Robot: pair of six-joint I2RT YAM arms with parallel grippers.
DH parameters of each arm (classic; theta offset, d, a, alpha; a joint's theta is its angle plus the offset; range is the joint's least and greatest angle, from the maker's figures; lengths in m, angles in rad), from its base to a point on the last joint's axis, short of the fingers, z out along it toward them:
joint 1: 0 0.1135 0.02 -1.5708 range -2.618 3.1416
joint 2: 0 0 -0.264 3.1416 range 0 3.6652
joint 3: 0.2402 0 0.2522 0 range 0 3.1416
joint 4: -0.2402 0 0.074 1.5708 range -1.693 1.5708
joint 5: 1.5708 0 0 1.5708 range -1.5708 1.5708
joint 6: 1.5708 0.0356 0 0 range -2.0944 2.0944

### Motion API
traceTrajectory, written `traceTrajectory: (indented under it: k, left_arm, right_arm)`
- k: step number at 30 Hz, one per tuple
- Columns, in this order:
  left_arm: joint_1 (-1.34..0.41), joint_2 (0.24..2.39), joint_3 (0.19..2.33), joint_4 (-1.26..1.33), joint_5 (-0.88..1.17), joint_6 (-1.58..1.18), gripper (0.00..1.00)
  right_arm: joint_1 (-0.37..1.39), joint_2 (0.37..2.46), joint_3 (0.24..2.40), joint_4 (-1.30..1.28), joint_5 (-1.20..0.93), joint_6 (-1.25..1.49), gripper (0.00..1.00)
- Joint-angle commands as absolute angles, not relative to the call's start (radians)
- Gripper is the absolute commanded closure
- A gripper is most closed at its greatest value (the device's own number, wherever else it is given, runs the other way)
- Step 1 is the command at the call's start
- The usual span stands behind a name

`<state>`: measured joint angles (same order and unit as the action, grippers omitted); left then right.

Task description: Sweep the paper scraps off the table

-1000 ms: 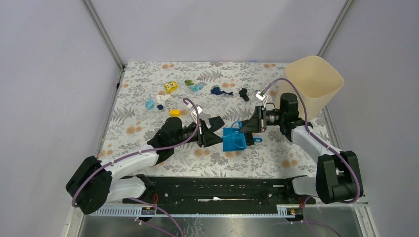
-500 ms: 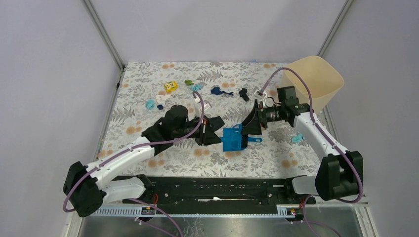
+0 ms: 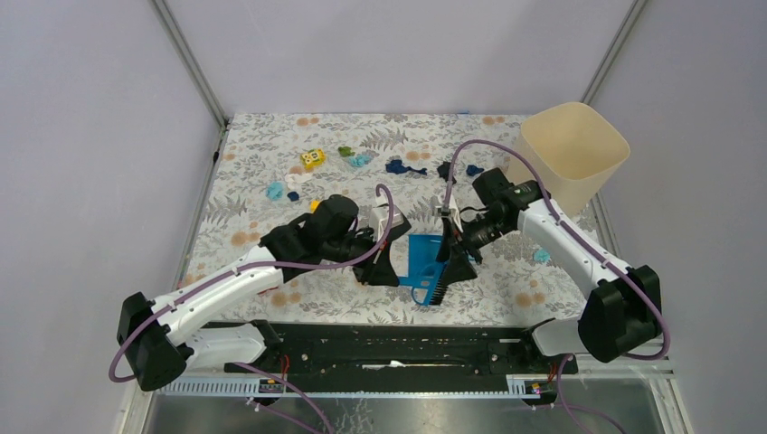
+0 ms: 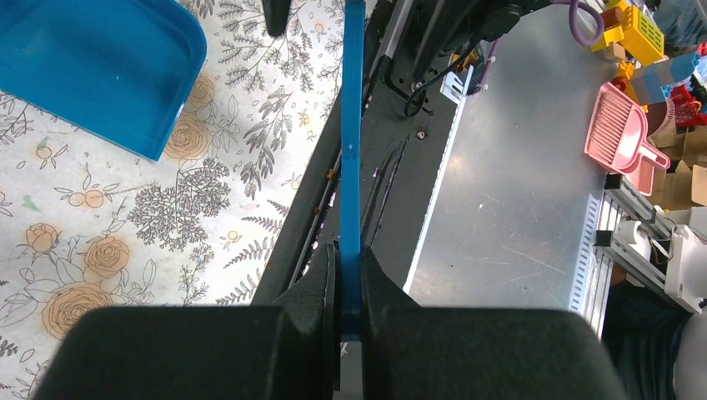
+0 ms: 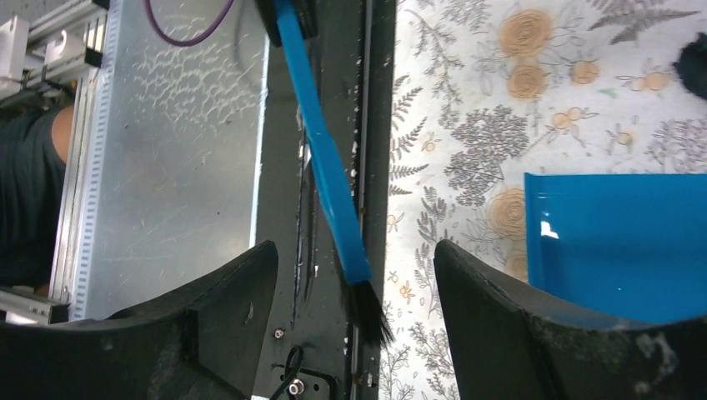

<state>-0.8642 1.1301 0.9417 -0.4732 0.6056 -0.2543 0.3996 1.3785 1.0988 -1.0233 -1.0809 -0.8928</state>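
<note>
- White cloth printed with grey ferns and orange flowers covers the table (image 3: 253,145), which is closed in by pale lilac panels on three sides.
- On the far left part of the cloth, paper scraps (image 3: 275,191) in light blue, navy and white lie loose near a yellow cube with markings (image 3: 313,159). Green, light blue, navy and black bits lie further right along the far half, and one light blue bit lies beside the right arm.
- The left gripper (image 4: 350,258) is near the middle of the table. Its jaws are pressed together on the handle of a blue brush with black bristles (image 4: 352,125). The brush sticks straight out from the fingers, with its bristled end close to the table's near edge.
- A blue plastic dustpan (image 3: 421,251) lies flat on the cloth between the two grippers, just beside the brush. Its inside shows only plain blue plastic.
- The right gripper (image 5: 354,250) has its fingers spread wide and grips nothing. In its wrist view the brush's bristle end shows in the gap between them, and the dustpan lies off to one side.
- A cream plastic bin (image 3: 597,185) stands upright at the far right corner. From above, only its own cream walls show inside.
</note>
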Motion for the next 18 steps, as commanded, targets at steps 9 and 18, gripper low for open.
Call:
traceTrajectory:
  k: [9,18]
  left_arm:
    - [-0.869,1.098,0.915,-0.291,0.661,-0.285,1.0]
    - [-0.867,0.982,0.794,-0.026,0.49,-0.424,0.38]
  right_arm:
    - [0.463,1.344,1.068,-1.033,-1.118,-0.872,0.65]
    - [0.463,1.416,1.081,-1.034,-1.29,-0.815,1.0]
